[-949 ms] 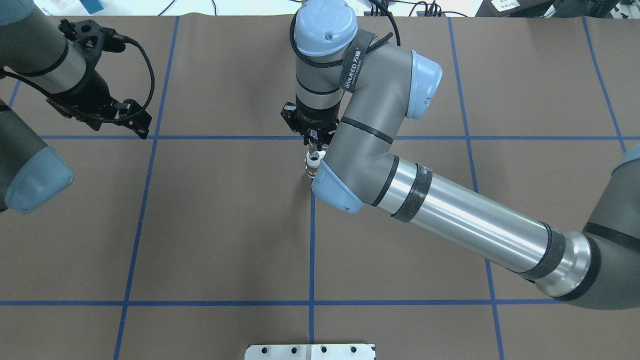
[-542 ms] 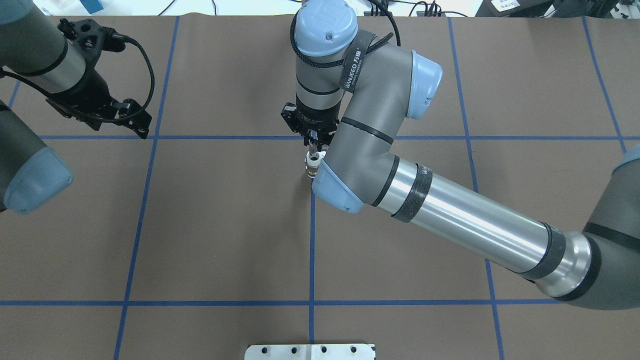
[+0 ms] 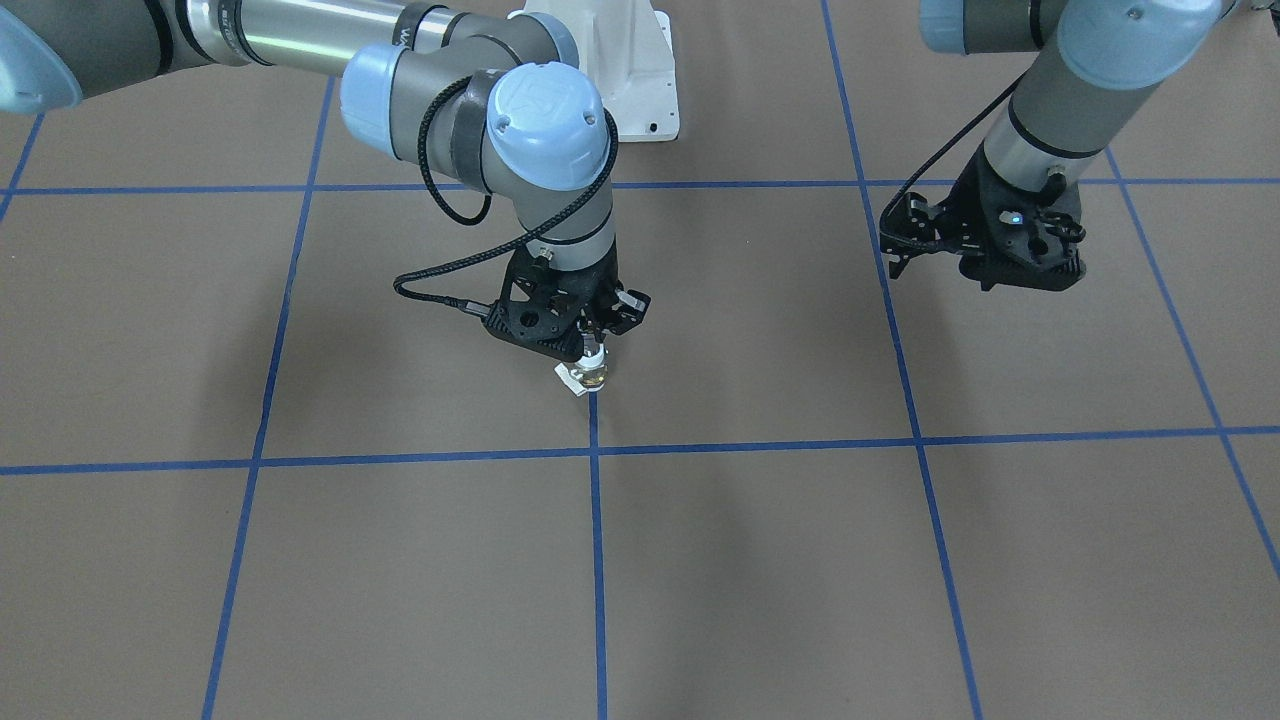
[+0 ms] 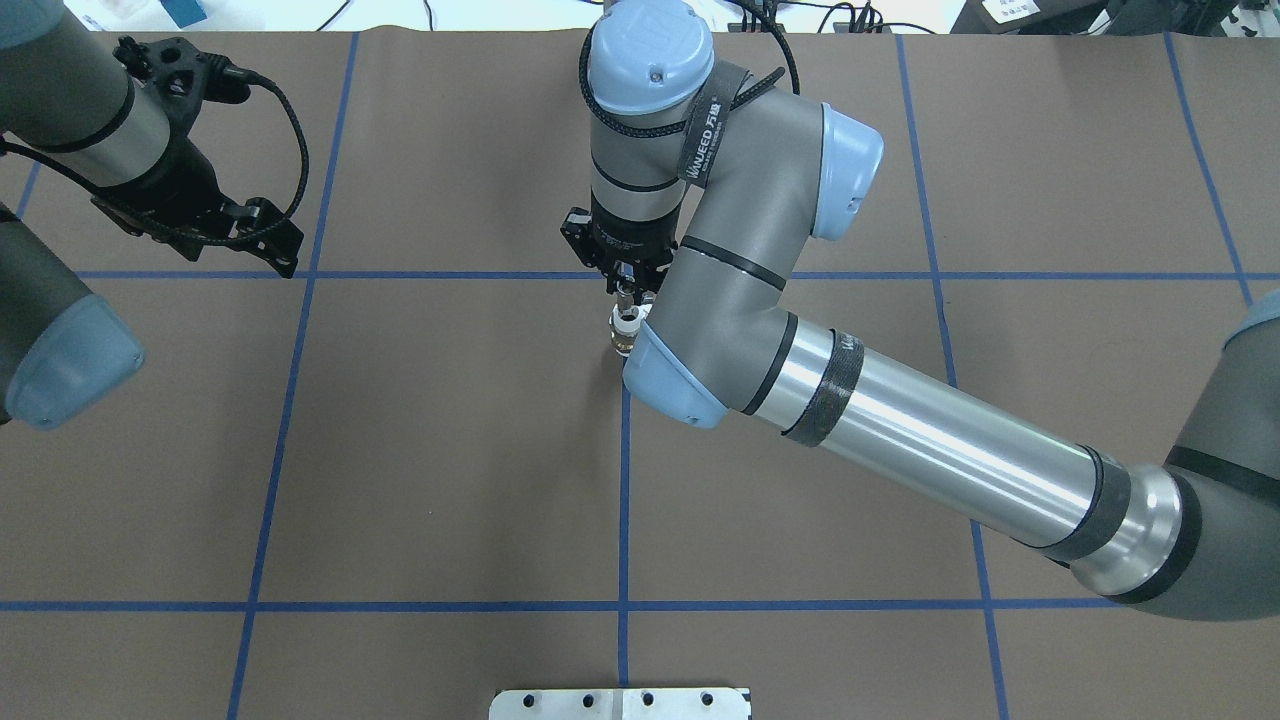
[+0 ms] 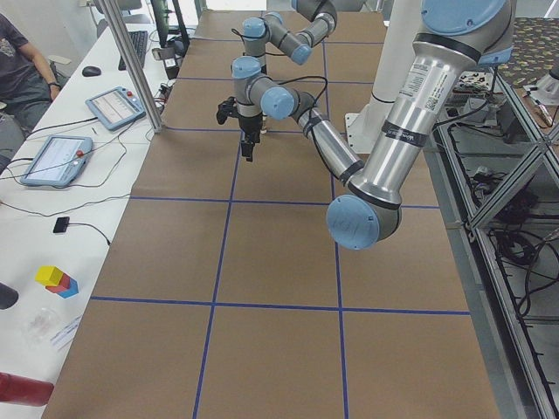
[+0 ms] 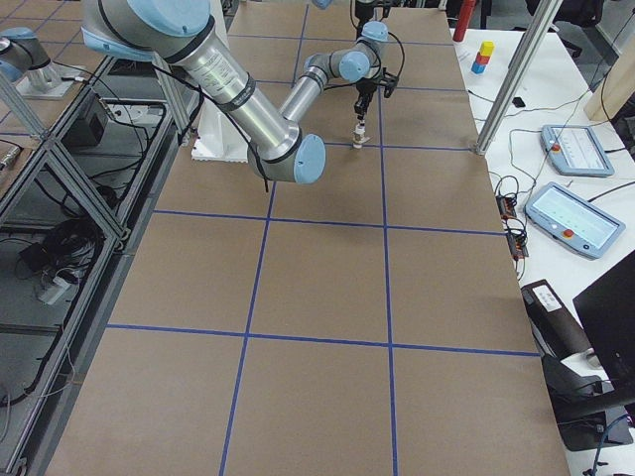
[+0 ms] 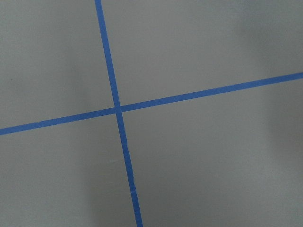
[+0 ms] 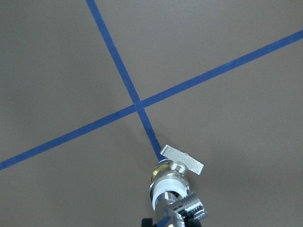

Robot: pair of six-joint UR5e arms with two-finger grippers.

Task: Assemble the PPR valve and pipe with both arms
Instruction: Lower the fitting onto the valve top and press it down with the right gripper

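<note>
The PPR valve (image 8: 169,178) stands on end near the middle of the tabletop (image 4: 450,480), well away from every edge, on a blue tape line (image 8: 113,52). Its white socket faces up, so a part can be pushed in from above. The right gripper (image 4: 631,298) hangs straight over it, and its fingers appear to pinch the pipe (image 8: 188,207), whose threaded silver end sits at the socket's mouth. Whether it is seated I cannot tell: the wrist view cuts off the fingers and most of the pipe, and the right arm (image 4: 720,300) covers part of the valve from overhead. The left gripper (image 3: 990,262) hovers well apart toward the tabletop's left end, probably waiting; its fingers are spread.
</note>
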